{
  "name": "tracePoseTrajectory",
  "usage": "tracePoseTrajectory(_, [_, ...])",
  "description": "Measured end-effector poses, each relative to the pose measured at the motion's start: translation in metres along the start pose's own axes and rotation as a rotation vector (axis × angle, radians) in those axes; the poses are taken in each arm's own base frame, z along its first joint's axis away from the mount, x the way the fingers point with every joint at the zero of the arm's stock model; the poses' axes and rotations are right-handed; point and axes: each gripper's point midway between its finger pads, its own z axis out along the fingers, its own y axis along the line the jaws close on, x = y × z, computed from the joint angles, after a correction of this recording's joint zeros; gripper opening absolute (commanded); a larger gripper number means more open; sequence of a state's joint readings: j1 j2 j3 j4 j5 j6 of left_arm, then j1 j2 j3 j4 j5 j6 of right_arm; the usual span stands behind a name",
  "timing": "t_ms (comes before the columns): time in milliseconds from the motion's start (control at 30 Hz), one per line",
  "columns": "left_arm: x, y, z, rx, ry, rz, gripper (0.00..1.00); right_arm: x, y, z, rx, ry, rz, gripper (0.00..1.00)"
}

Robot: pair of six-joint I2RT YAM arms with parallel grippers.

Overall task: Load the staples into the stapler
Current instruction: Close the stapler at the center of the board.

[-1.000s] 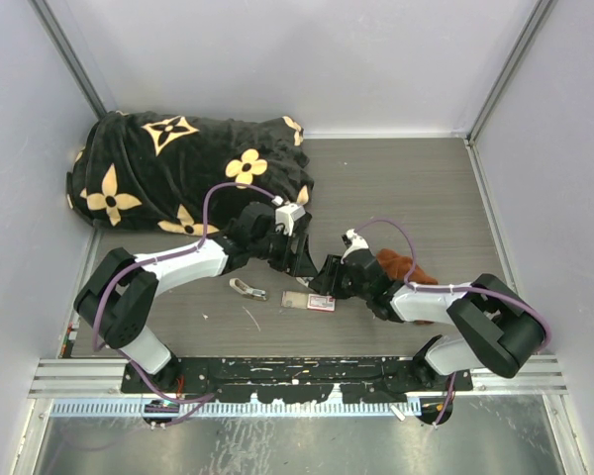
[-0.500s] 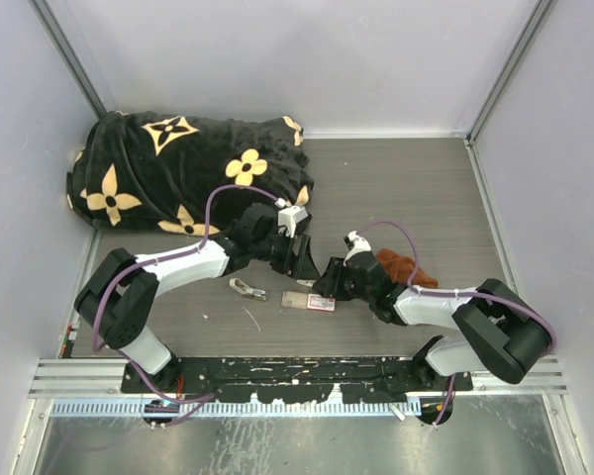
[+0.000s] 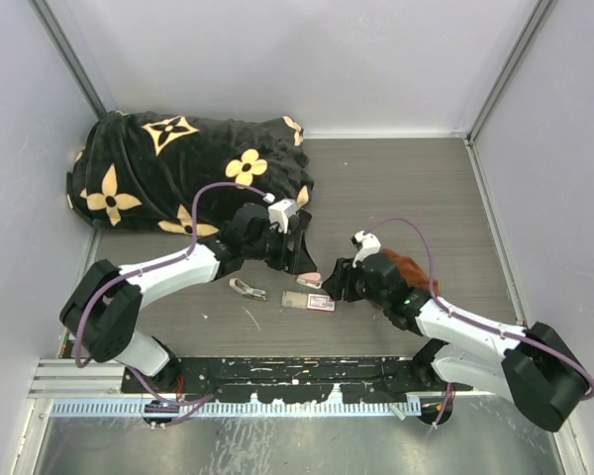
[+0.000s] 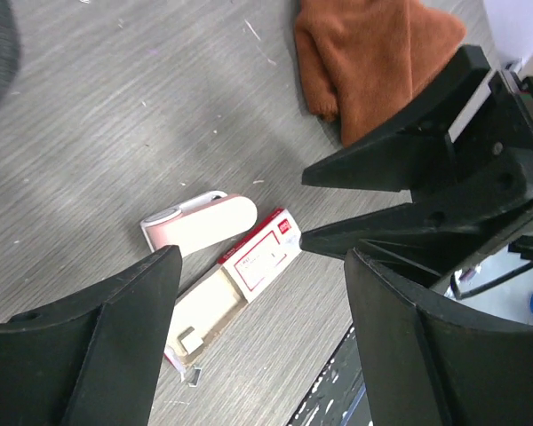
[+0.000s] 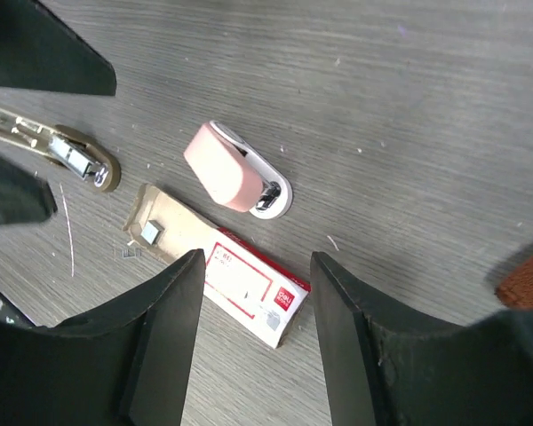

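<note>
Left tool (image 4: 262, 257) and right tool (image 5: 258, 259) both stand apart and empty, crowded over the stapler (image 5: 226, 173). It lies on the table (image 5: 409, 106), just at 12 o'clock of the staples box (image 5: 249, 288). Descending together, they could collide or knock the box, scattering its contents.
</note>
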State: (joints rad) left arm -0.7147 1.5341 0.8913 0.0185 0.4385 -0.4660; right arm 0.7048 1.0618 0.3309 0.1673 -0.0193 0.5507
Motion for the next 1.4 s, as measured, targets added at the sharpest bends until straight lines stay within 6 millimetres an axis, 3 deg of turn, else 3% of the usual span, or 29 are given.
tracePoseTrajectory(233, [-0.023,0.011,-0.031,-0.054,-0.152,-0.103,0.78,-0.022,0.012,-0.008,-0.054,-0.047,-0.201,0.59])
tracePoseTrajectory(400, [-0.022,0.023,-0.051,-0.100,-0.203,-0.162,0.80,-0.025,0.016,0.009,-0.058,-0.012,-0.340,0.63])
tracePoseTrajectory(500, [-0.024,0.027,-0.065,-0.112,-0.237,-0.185,0.81,-0.027,0.019,0.020,-0.066,0.019,-0.413,0.71])
tracePoseTrajectory(633, [-0.027,0.036,-0.079,-0.125,-0.273,-0.214,0.81,-0.031,0.026,0.033,-0.092,0.049,-0.489,0.71])
tracePoseTrajectory(867, [-0.017,0.042,-0.082,-0.135,-0.251,-0.252,0.82,-0.020,0.038,0.048,-0.131,0.113,-0.591,0.68])
tracePoseTrajectory(1400, [-0.013,0.032,-0.082,-0.093,-0.233,-0.246,0.82,-0.004,0.019,0.058,-0.066,0.148,-0.637,0.48])
